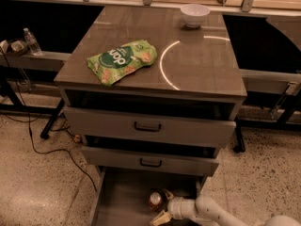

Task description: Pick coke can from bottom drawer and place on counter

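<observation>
The coke can, small and red with a silver top, stands upright on the floor of the pulled-out bottom drawer. My gripper reaches in from the lower right on a white arm. Its fingers are spread, one finger behind the can and the other low at the front, so the can's right side sits in the opening. I cannot tell whether they touch it. The counter is the glossy top above, with a curved light reflection.
A green chip bag lies on the counter's left half and a white bowl stands at its back right. The two upper drawers are slightly open above the bottom one. A water bottle stands on the far-left shelf. Cables lie on the floor at left.
</observation>
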Motion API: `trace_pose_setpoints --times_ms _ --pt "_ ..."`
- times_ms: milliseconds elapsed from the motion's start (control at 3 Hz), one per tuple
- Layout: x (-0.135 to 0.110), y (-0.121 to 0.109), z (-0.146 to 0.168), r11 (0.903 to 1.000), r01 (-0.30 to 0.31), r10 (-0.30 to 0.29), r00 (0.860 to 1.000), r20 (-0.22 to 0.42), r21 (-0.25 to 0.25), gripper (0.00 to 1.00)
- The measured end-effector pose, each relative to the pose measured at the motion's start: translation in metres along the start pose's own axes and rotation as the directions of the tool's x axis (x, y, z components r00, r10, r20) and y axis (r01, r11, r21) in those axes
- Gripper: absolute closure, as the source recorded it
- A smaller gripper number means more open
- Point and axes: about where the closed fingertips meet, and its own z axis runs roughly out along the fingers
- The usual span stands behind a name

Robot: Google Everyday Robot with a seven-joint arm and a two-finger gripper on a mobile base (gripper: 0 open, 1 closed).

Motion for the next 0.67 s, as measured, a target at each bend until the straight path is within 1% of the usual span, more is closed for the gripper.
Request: trace_pose_setpoints --times_ms 333,667 --pt "-0.0026 -0.0026 0.0162 0.9999 0.011 -0.011 1.0 0.028 0.002 0.06" --pt "-0.0027 -0.0026 0.0248 1.0 0.005 -0.005 0.999 0.05 0.005 0.37"
